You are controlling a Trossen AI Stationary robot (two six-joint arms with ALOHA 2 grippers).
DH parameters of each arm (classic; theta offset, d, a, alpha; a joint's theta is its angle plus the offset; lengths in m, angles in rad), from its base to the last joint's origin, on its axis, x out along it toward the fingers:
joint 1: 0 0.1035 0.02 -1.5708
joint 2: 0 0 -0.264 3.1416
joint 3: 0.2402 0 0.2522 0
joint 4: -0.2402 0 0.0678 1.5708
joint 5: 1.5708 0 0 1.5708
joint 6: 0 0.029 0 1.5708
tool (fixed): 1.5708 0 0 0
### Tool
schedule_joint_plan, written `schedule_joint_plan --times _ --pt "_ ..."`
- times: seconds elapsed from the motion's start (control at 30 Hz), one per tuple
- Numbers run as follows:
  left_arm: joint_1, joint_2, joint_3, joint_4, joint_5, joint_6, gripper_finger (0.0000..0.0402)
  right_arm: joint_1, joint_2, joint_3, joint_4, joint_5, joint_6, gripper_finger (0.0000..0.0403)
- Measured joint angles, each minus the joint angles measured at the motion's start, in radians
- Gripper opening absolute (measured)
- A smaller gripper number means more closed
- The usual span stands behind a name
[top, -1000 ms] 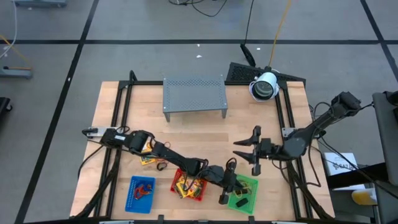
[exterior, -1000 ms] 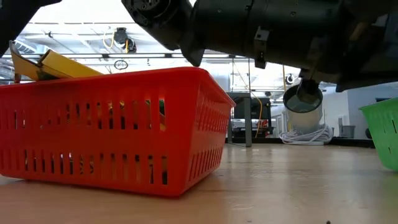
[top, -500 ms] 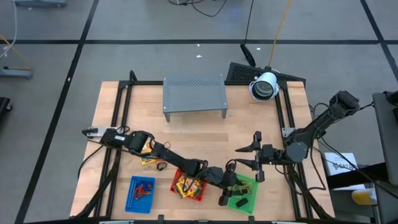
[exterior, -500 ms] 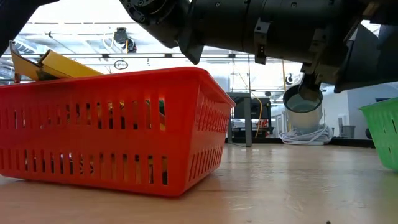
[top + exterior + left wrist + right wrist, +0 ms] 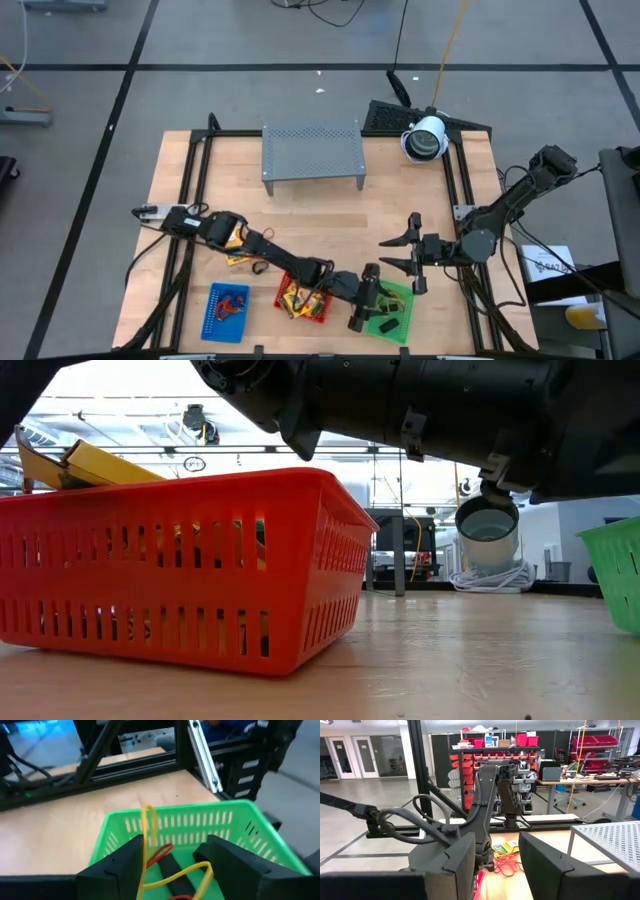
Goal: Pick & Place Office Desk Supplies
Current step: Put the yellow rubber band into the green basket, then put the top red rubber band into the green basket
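Over the green mesh tray [image 5: 392, 311] at the table's near edge, your left gripper [image 5: 364, 307] hangs with its jaws spread. In the left wrist view the two dark fingers [image 5: 119, 865] stand apart, with a yellow rubber band [image 5: 165, 870] looping between them and down into the tray; whether the band is caught on a finger or already lying free you cannot tell from these views. A red rubber band [image 5: 159, 854] and a dark oblong item [image 5: 172, 870] lie on the tray floor just beyond the fingers.

Your left arm stretches low across the red mesh tray [image 5: 303, 298], which holds yellow packets [image 5: 297, 297]; the low view shows one yellow packet corner [image 5: 95, 463] poking above the red rim. Beside it on the left sits the blue mesh tray [image 5: 226, 311], with red loops [image 5: 232, 304] in it. More loose supplies, yellow packets and rubber-band loops [image 5: 242, 258], lie on the wood near the left arm's base.

Your right gripper [image 5: 399, 253] hovers above bare wood just behind the green tray, fingers well apart and holding nothing. A grey perforated rack [image 5: 312, 151] stands at the far side of the table, well clear of both arms.
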Motion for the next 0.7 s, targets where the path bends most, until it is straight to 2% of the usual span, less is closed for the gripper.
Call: schedule_joint_plan --times 0.17,0.3,0.53,0.7 --pt "-0.011 0.0 0.0 -0.003 -0.09 0.101 0.0225 0.0 0.0 0.0 0.0 0.0 0.0 0.0141" --pt "-0.011 0.0 0.0 0.006 -0.12 0.137 0.0225 0.0 0.0 0.0 0.0 0.0 0.0 0.0141" --pt "-0.019 -0.006 0.0 0.027 -0.162 0.141 0.0225 0.0 0.0 0.0 -0.001 0.0 0.0 0.0141" --pt "-0.017 -0.053 0.0 0.024 -0.153 0.069 0.0225 0.0 0.0 0.0 -0.013 0.0 0.0 0.0141"
